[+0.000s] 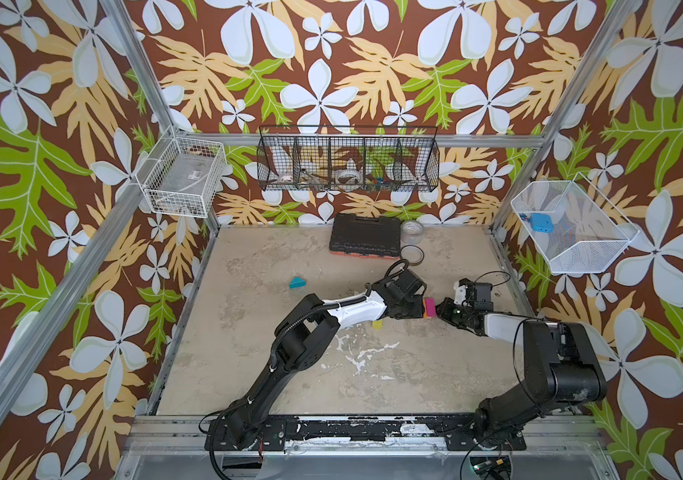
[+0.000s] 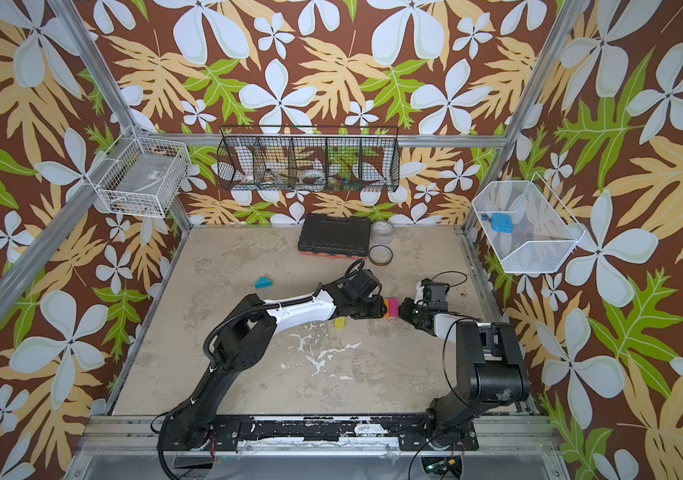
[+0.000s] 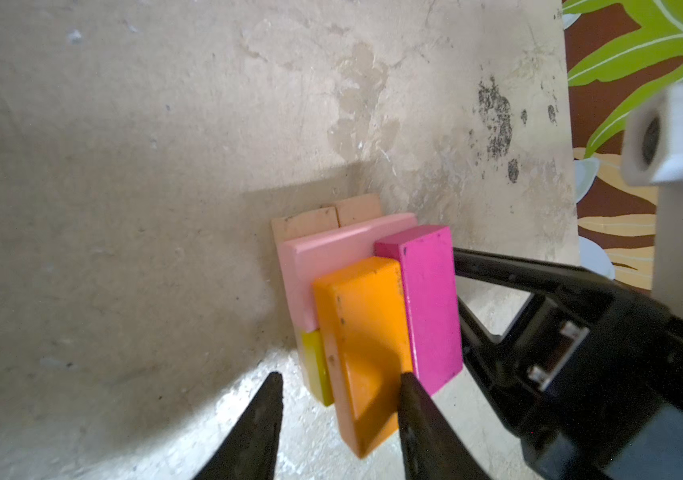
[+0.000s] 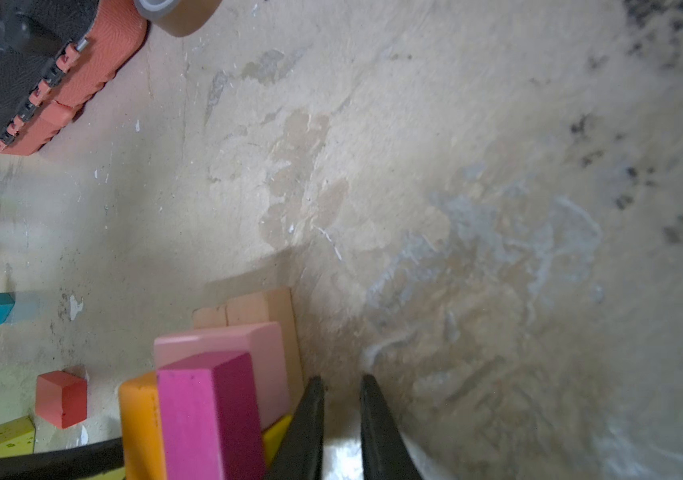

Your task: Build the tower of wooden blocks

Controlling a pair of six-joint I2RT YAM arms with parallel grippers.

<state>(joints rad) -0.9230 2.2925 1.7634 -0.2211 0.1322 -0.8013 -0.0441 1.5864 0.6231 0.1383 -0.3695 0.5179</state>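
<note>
The tower [image 1: 428, 307] stands right of the middle of the table [image 1: 269, 332], between both grippers. The left gripper [image 3: 337, 378] has its fingers parted astride the top orange brick [image 3: 364, 324]. The right gripper [image 4: 342, 380] is closed and empty, just beside the tower.

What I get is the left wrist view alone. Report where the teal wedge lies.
Observer: The teal wedge lies alone on the table, left of the stack and farther back, in both top views.
Operator: Now find me a red block.
Observer: A red cube shows in the right wrist view, on the table, apart from the stack.
Operator: Give me the state of the right gripper.
Observer: The right gripper is shut and empty, beside the stack.
</note>
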